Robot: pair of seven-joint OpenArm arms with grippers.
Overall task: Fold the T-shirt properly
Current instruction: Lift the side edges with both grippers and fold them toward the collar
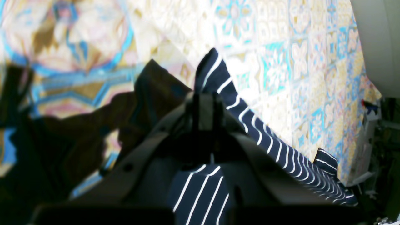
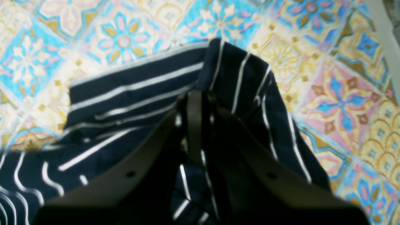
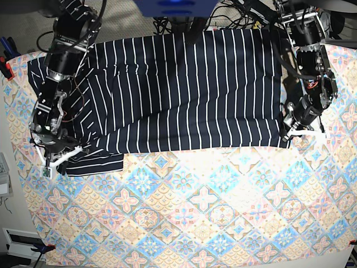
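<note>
The T-shirt [image 3: 189, 89], dark navy with thin white stripes, lies spread across the far half of the table in the base view, its lower hem folded up into a straight edge. My left gripper [image 3: 294, 133] is at the shirt's right corner of that edge. In the left wrist view, the left gripper [image 1: 204, 97] is shut on a fold of the T-shirt [image 1: 268, 140], lifted off the tablecloth. My right gripper [image 3: 56, 152] is at the shirt's left side by the sleeve. In the right wrist view, the right gripper [image 2: 195, 100] is shut on a bunch of the T-shirt [image 2: 134, 84].
The pastel tile-patterned tablecloth [image 3: 195, 212] covers the whole table, its near half bare of cloth. Red clamps [image 3: 5, 70] hold the tablecloth at the left edge. Cables [image 3: 240, 17] lie behind the table's far edge. A white wall [image 1: 378, 40] stands beyond the table's side.
</note>
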